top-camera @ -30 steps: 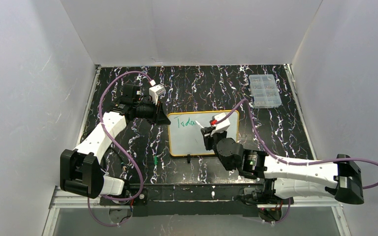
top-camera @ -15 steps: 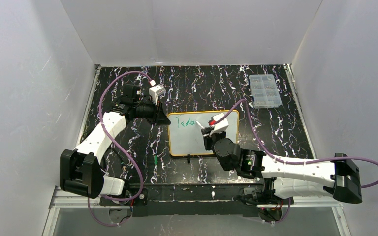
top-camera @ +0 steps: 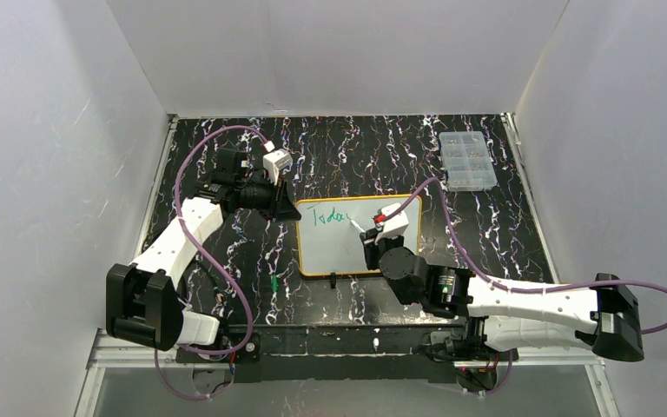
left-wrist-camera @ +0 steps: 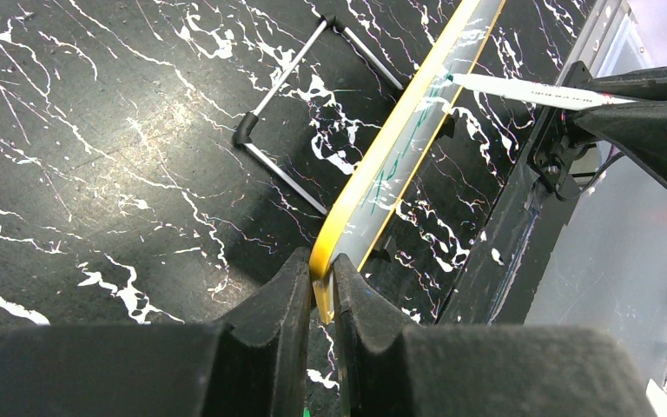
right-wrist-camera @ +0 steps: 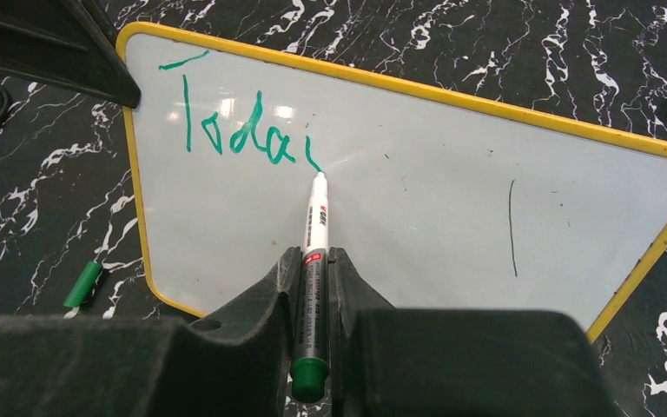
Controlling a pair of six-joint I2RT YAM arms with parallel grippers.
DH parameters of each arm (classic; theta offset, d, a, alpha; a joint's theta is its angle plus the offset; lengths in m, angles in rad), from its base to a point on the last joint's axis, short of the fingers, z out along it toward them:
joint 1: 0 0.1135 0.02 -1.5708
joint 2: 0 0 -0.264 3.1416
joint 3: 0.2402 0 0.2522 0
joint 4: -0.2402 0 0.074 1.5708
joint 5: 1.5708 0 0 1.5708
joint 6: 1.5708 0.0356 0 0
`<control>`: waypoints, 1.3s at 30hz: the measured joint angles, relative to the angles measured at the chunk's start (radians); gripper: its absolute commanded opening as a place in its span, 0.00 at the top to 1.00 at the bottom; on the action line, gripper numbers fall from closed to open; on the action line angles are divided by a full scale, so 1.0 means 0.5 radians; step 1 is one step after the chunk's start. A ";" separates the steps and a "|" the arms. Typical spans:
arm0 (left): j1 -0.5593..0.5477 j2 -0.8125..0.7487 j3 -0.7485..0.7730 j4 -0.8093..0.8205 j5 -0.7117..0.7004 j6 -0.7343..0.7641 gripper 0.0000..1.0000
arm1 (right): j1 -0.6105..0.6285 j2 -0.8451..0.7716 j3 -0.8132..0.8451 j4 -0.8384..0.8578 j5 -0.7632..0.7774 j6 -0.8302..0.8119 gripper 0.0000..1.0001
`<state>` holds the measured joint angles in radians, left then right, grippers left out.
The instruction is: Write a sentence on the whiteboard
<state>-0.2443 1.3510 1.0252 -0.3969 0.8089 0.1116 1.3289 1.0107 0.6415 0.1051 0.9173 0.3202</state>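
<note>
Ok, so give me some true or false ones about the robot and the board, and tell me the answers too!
1. The right gripper holds a pen with its tip on the board. True.
2. The writing is red. False: it is green.
3. The left gripper pinches the board's yellow frame. True.
4. The green cap lies on the board. False: it lies on the table, beside the board.
5. The clear box sits on the board. False: it stands apart, at the table's far right.
</note>
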 measured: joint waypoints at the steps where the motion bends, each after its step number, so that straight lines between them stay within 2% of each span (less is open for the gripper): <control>1: 0.000 0.000 0.000 0.000 0.000 0.000 1.00 | 0.000 -0.007 -0.004 -0.003 -0.001 0.001 0.99; 26: 0.000 -0.001 0.000 0.000 0.002 0.000 1.00 | 0.000 0.011 -0.004 0.155 0.062 -0.126 0.99; 39: 0.000 -0.001 0.000 0.000 -0.001 0.001 1.00 | 0.001 0.023 -0.005 0.117 0.068 -0.046 0.99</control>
<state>-0.2443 1.3506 1.0252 -0.3969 0.8085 0.1120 1.3293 1.0222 0.6392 0.1638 0.9512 0.2974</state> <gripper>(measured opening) 0.116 0.218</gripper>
